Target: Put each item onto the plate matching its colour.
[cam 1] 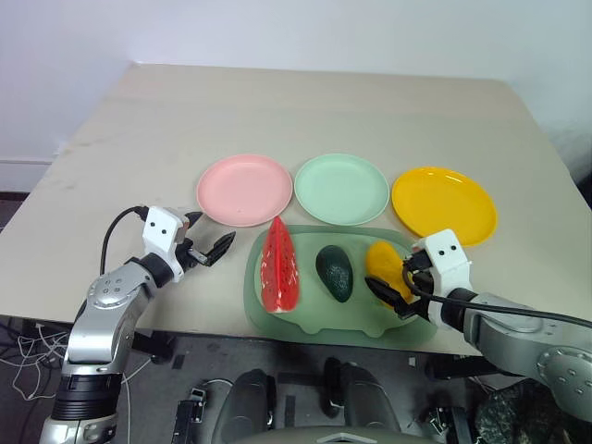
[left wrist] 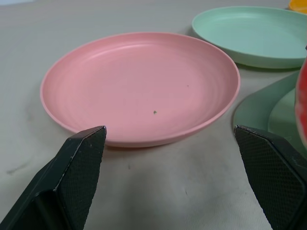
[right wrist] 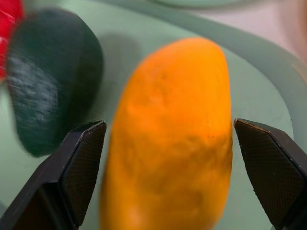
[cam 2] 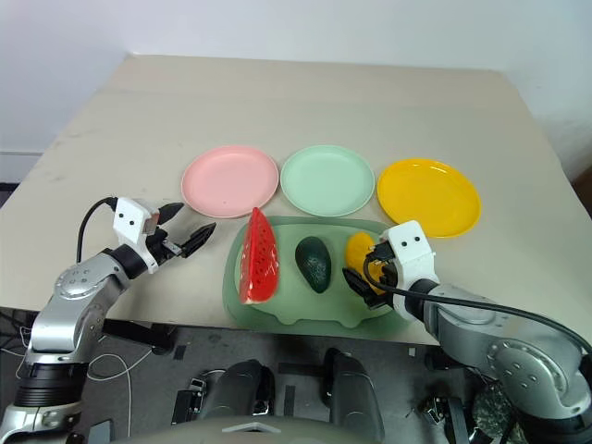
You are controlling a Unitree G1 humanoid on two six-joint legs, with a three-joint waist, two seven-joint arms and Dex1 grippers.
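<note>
Three plates (cam 1: 340,189) behind tray (cam 1: 305,319), three foods (cam 1: 334,272) in tray

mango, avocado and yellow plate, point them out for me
mango (right wrist: 168,139), right wrist view, middle of its orange skin
avocado (cam 1: 335,272), left eye view, centre of its dark body
yellow plate (cam 1: 444,203), left eye view, bare middle of the dish

— What do your arms look like from the head camera?

— You have silver-grey metal arms with rounded joint housings. Each wrist carries a small white block with two dark dots. Your left gripper (cam 1: 205,247), at the left of the frame, has two black tapered fingers.

— And the cables?

— A black cable loops over your left forearm; another runs along your right forearm at the lower right. Up close, your right gripper (right wrist: 168,172) shows finely cross-hatched black fingertips (right wrist: 84,163).
</note>
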